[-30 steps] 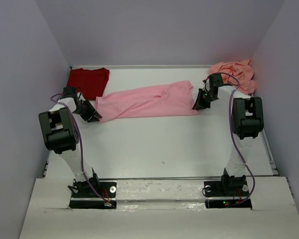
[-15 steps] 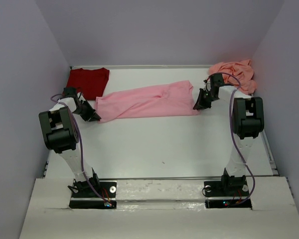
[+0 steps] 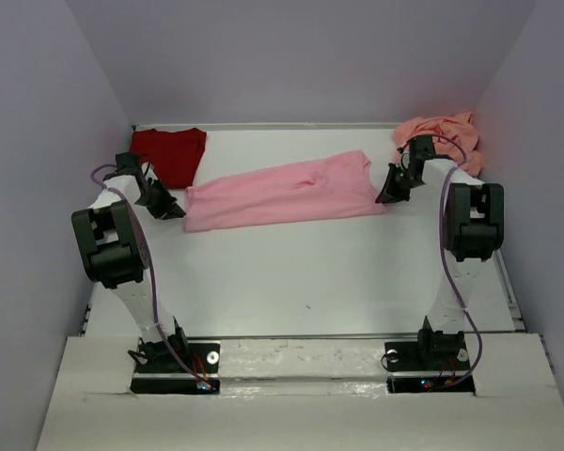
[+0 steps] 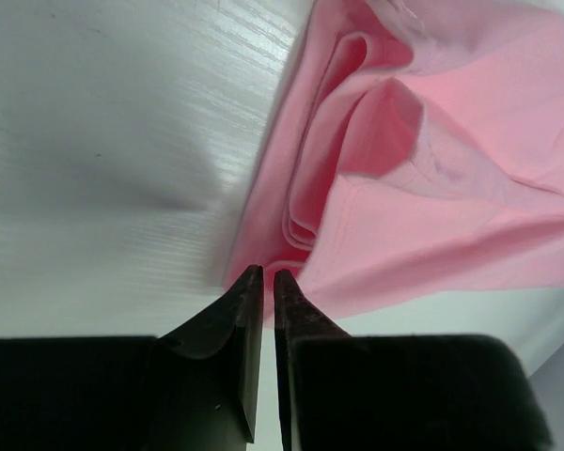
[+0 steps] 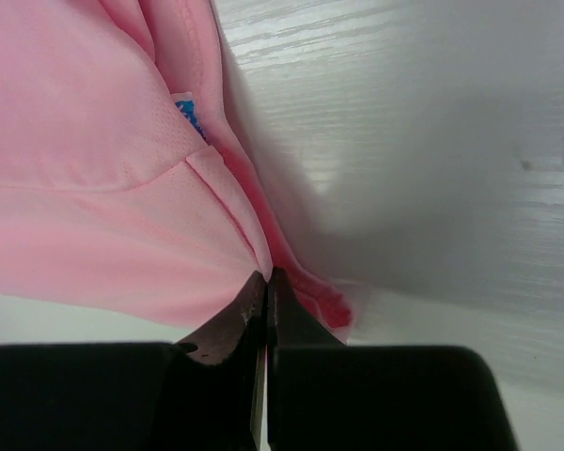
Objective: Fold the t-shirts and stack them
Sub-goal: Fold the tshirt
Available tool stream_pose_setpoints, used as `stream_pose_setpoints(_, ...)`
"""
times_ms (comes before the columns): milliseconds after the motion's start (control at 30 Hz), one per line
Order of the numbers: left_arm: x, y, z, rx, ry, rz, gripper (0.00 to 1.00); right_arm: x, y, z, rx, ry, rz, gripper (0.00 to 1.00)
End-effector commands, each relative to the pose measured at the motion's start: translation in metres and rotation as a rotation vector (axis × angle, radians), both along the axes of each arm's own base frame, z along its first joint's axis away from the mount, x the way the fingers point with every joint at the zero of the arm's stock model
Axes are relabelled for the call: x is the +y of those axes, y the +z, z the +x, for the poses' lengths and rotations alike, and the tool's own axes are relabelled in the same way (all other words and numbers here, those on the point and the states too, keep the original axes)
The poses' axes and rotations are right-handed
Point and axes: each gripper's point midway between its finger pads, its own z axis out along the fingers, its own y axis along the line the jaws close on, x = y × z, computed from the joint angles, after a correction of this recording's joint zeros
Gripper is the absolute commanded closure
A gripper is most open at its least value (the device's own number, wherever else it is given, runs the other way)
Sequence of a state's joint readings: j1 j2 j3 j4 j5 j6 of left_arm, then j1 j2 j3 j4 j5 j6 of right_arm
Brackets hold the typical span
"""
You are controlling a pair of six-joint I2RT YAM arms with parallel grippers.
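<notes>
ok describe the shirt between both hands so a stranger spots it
On the white table, look across the middle. The light pink cloth t-shirt stretches between left hand and right hand; the dark red tee and salmon-pink tee sit in far corners.

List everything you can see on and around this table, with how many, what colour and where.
dark red t-shirt: one, dark red, lying flat in the far left corner of the table.
light pink t-shirt: one, light pink, stretched crosswise over the far half of the table, between the two arms.
salmon-pink t-shirt: one, salmon-pink, crumpled in the far right corner.
table: one, white, with pale walls on three sides.
left arm: one, black and white, on the left; its jaws are nearly closed just off the pink shirt's left end.
right arm: one, black and white, on the right; its jaws are closed on the pink shirt's right end.
</notes>
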State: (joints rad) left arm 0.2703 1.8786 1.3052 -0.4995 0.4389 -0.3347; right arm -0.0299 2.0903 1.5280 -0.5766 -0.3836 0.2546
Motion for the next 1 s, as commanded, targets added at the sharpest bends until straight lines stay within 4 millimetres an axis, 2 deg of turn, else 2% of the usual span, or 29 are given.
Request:
stream_pose_setpoints(0, 0.001, 0.004, -0.003, 0.016, -0.020, 0.005, 0.80, -0.012, 0.003, 0.011, -0.018, 0.001, -0.039, 1.00)
stream_pose_setpoints(333, -0.002, -0.002, -0.013, 0.031, -0.030, -0.004, 0.75, -0.017, 0.000, 0.012, -0.008, -0.004, -0.046, 1.00)
stream_pose_setpoints(433, 0.000, 0.000, -0.011, 0.022, -0.028, -0.002, 0.70, -0.018, 0.001, 0.011, -0.008, -0.002, -0.047, 1.00)
stream_pose_setpoints(567, -0.006, 0.006, 0.006, -0.057, -0.053, -0.051, 0.50, -0.016, 0.001, 0.009, -0.004, 0.001, -0.039, 1.00)
stream_pose_setpoints(700, -0.018, 0.018, 0.028, -0.153, -0.098, -0.140, 0.46, -0.014, 0.001, 0.008, -0.001, 0.003, -0.028, 1.00)
stream_pose_setpoints(967, -0.022, 0.039, 0.058, -0.276, -0.154, -0.187, 0.43, -0.012, 0.002, 0.009, -0.002, 0.006, -0.017, 1.00)
